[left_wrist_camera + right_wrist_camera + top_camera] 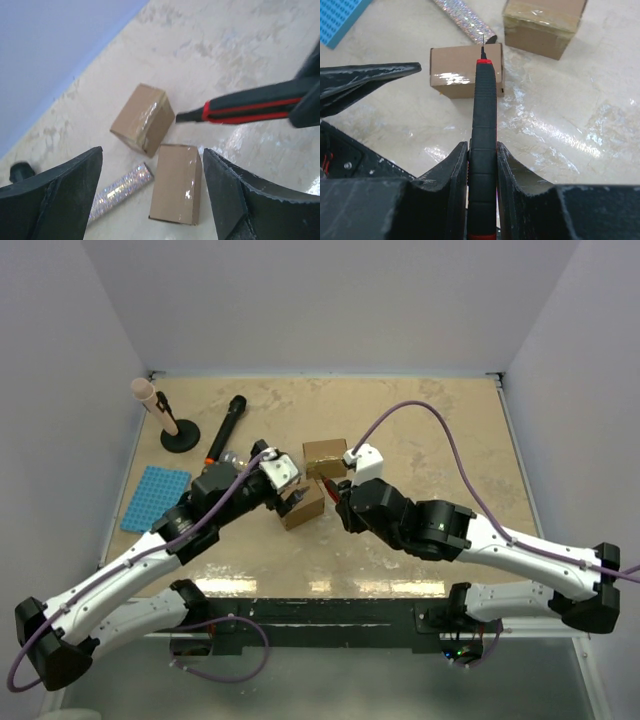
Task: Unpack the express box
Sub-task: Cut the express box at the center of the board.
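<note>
Risk: blade skids, shoves small brown taped cardboard box (466, 70), unheld on counter (560, 125). L fingers (70, 195) spread wide above box; R fingers (452, 175) clenched on black-red cutter (484, 100), tip near box.

Top camera high behind me, looking down on my whole table (450, 430), left wrist camera close, slanting over the near cardboard box (176, 182), right wrist camera low, sighting along my cutter (484, 135) at that same box.

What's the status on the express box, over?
Left gripper open above near box. Right gripper shut on cutter, tip toward that box. Glitter tube beside it.
</note>
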